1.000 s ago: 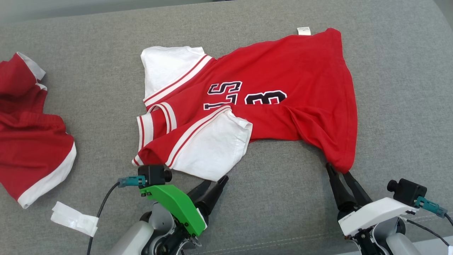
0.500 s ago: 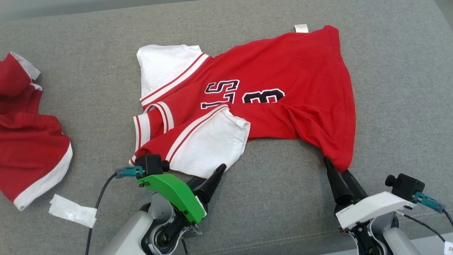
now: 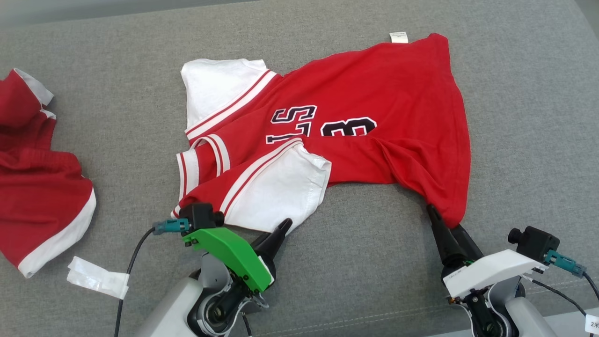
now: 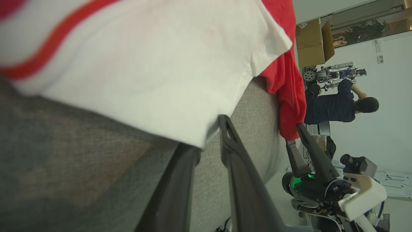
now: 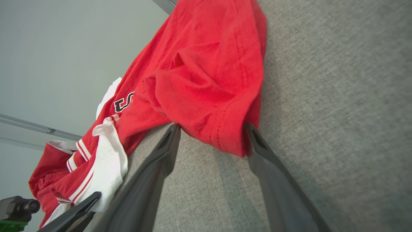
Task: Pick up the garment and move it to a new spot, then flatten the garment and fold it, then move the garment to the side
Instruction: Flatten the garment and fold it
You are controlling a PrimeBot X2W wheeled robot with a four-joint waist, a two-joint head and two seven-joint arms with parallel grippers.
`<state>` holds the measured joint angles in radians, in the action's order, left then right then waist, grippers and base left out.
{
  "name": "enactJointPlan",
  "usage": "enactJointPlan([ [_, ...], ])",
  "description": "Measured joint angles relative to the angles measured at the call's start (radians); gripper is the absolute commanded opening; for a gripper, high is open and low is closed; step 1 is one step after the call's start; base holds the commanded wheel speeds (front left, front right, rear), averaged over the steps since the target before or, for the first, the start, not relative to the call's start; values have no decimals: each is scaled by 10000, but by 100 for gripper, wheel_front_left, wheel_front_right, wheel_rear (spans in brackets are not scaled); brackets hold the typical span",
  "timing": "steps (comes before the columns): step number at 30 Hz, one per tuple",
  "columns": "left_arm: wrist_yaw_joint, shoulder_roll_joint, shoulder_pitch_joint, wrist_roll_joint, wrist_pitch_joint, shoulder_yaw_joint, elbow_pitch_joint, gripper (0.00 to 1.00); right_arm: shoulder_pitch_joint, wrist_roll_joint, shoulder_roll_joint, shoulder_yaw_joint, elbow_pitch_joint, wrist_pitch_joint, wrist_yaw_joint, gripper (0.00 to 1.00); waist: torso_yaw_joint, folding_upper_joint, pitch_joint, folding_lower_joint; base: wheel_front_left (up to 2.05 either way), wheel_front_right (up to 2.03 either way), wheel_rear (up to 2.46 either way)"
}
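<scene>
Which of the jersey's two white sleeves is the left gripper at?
The near sleeve: its hem lies at the left gripper's closing fingertips. The far sleeve lies farther up the head view, well clear of it.

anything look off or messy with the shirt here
Yes. The shirt lies crooked and rumpled on the grey cushion. Its near white sleeve is flopped across the chest and partly covers the lettering, and the hem corner is bunched into folds. The white piece off to the left is tape on a cable.
</scene>
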<state>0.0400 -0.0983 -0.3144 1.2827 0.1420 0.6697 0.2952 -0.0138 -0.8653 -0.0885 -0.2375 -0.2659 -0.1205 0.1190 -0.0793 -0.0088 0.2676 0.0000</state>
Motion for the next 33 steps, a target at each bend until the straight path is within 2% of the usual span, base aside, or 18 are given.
enactJointPlan([
  [3,0,44,-38,6,31,8,54,16,-58,0,0,0,-15,-2,31,100,3,0,-4,0,0,0,0],
  [5,-2,77,-48,8,69,17,82,0,-69,0,0,-2,-42,-2,31,100,6,0,-13,0,0,0,0],
  [6,-4,92,-50,8,69,23,94,0,-82,2,0,-6,-56,-2,31,99,8,0,-19,0,0,0,0],
  [7,-4,98,-53,8,71,31,100,0,-98,2,0,-12,-67,-2,31,46,10,0,-26,0,0,0,0],
  [8,-8,100,-58,8,71,42,109,0,-124,4,0,-23,-84,-4,31,32,12,0,-33,0,0,0,0],
  [9,-17,100,-70,8,73,56,121,0,-162,13,-4,-33,-104,-4,31,12,14,0,-43,0,0,0,0],
  [10,-44,100,-85,8,81,61,132,0,-193,29,-6,-36,-107,-8,31,0,16,0,-52,0,0,0,0],
  [19,-238,119,-146,19,79,75,12,0,-205,50,-92,81,-98,-359,36,0,26,0,-159,0,0,0,0],
  [27,-679,138,-146,343,86,-13,-744,0,-407,190,-456,709,337,-989,38,0,83,0,-456,0,0,0,0],
  [33,-809,77,-145,719,153,-401,-1333,0,-408,190,-589,1018,652,-1080,38,0,218,0,-647,0,0,0,0],
])
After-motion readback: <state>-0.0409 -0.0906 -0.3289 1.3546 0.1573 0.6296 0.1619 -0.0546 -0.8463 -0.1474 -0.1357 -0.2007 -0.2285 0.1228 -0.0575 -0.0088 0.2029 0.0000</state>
